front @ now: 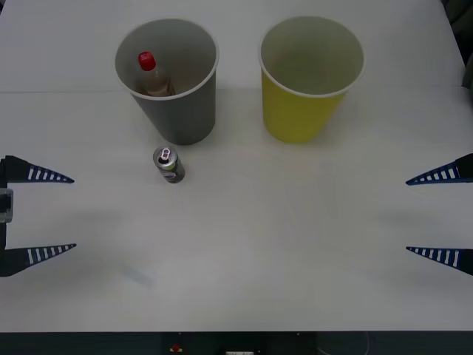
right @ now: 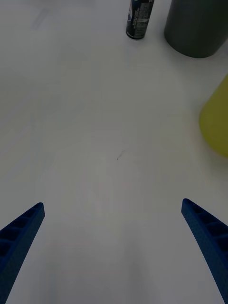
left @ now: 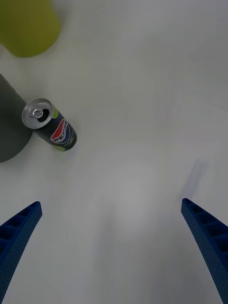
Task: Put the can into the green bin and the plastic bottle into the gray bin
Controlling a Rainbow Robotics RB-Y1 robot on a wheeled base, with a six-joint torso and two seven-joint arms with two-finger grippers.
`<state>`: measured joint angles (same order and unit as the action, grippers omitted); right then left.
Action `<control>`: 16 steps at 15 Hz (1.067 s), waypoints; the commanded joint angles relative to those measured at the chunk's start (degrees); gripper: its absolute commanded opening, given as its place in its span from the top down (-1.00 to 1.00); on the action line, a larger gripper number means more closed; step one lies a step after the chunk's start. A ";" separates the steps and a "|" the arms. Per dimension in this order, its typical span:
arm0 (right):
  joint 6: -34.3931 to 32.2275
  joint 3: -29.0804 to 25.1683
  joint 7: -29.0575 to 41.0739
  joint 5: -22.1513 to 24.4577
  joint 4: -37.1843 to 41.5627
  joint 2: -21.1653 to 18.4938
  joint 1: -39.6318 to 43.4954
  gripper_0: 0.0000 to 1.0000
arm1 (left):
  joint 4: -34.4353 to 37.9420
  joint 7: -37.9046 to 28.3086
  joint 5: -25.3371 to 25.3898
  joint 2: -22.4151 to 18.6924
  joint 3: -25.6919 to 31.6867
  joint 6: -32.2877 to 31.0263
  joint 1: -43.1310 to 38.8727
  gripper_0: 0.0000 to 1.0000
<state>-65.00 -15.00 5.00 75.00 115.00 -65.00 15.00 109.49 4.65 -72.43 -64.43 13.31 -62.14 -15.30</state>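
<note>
The plastic bottle (front: 150, 74) already stood inside the gray bin (front: 181, 111), so that half looked done. The can (front: 168, 164) stood upright on the white counter (front: 295, 244), just in front of the gray bin and well apart from the green bin (front: 299, 111) to its right. Both claws hung wide open and empty, the left claw (front: 50, 213) at the left edge, the right claw (front: 432, 214) at the right. Next, I reckoned, the nearer left claw needed to reach in, close around the can and carry it across to the green bin.
</note>
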 commanded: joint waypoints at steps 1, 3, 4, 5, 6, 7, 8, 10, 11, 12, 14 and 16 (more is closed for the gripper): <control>0.00 0.00 0.00 0.00 0.00 0.00 0.00 -1.00 | -1.83 0.01 3.17 0.01 -4.17 4.13 0.01 -1.00; 0.00 0.00 0.00 0.00 0.00 0.00 0.00 -1.00 | -2.53 0.09 5.02 0.01 -6.89 7.47 0.01 -1.00; 0.00 0.00 0.00 0.00 0.00 0.00 0.00 -1.00 | -3.59 0.18 6.86 0.01 -8.83 9.49 0.01 -1.00; 0.00 0.00 0.00 0.00 0.00 0.00 0.00 -1.00 | -4.55 0.45 8.44 0.01 -10.41 11.34 0.10 -1.00; 0.00 0.00 0.00 0.00 0.00 0.00 0.00 -1.00 | -5.26 0.71 10.03 0.01 -12.34 13.53 0.27 -1.00; 0.00 0.00 0.00 0.00 0.00 0.00 0.00 -1.00 | -5.43 0.88 10.99 0.18 -13.66 15.82 0.27 -1.00; 0.00 0.00 0.00 0.00 0.00 0.00 0.00 -1.00 | -5.61 0.97 11.78 0.44 -14.80 17.58 0.27 -1.00; 0.00 0.00 0.00 0.00 0.00 0.00 0.00 -1.00 | -5.61 1.32 15.04 1.15 -18.67 23.64 0.36 -1.00; 0.00 0.00 0.00 0.00 0.00 0.00 0.00 -1.00 | -5.61 1.50 16.27 1.50 -20.52 26.63 0.80 -1.00; 0.00 0.00 0.00 0.00 0.00 0.00 0.00 -1.00 | -5.61 1.68 17.15 2.11 -21.83 28.65 1.24 -1.00; 0.00 0.00 0.00 0.00 0.00 0.00 0.00 -1.00 | -6.13 1.85 20.84 3.96 -25.88 34.10 2.65 -1.00; 0.00 0.00 0.00 0.00 0.00 0.00 0.00 -1.00 | -8.16 2.20 25.14 6.51 -29.30 37.00 5.11 -1.00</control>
<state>-65.00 -15.00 5.00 75.00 115.00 -65.00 15.00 102.38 6.67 -49.03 -59.03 -14.74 -26.01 -11.25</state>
